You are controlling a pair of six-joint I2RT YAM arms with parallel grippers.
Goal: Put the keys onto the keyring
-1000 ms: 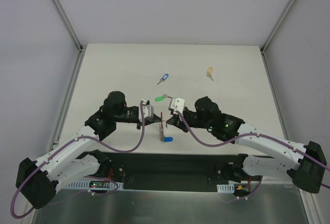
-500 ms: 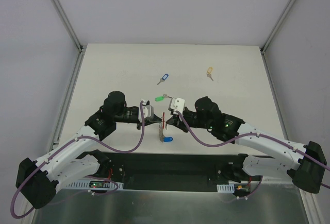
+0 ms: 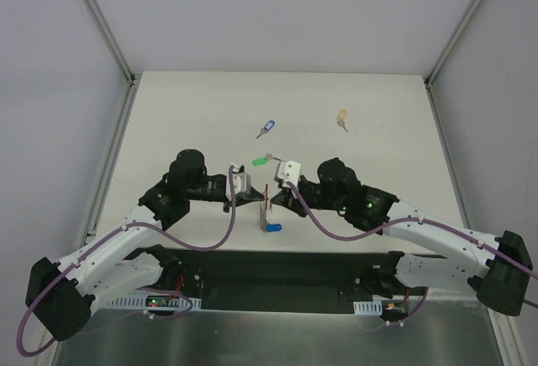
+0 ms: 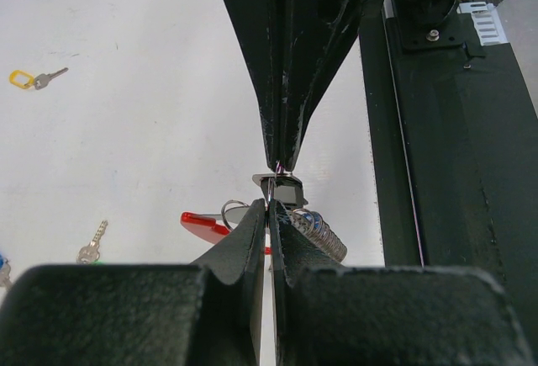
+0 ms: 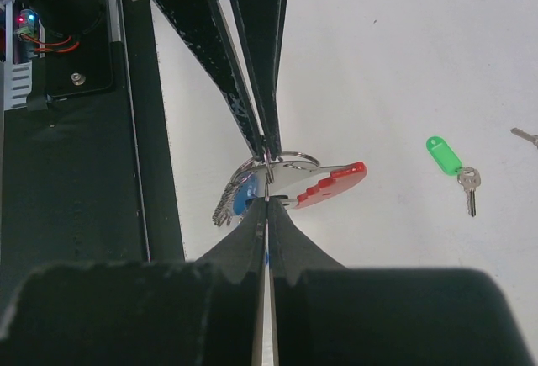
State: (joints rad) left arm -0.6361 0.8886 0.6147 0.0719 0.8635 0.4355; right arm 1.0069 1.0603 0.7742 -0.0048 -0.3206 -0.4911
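Left fingers [image 3: 255, 200] and right fingers [image 3: 276, 201] are both closed tight. They meet tip to tip above the near part of the bench [image 3: 193, 105], and both pinch the keyring [image 3: 266, 204]. Exactly which part each pair pinches cannot be made out.

The keyring stands on edge between the two pairs. In the right wrist view its red band [image 5: 332, 183] points one way and its grey strap [image 5: 225, 204] the other. A hung blue key [image 3: 271, 228] is at the bottom of the ring, on the near side of the fingers.

Beyond the fingers, the green key [image 3: 261, 161] lies flat on the bench, just behind the right wrist camera. Farther back, the loose blue key [image 3: 266, 128] lies near the middle. The yellow key [image 3: 342, 118] lies to its right, well apart from it. No black key can be identified with certainty.
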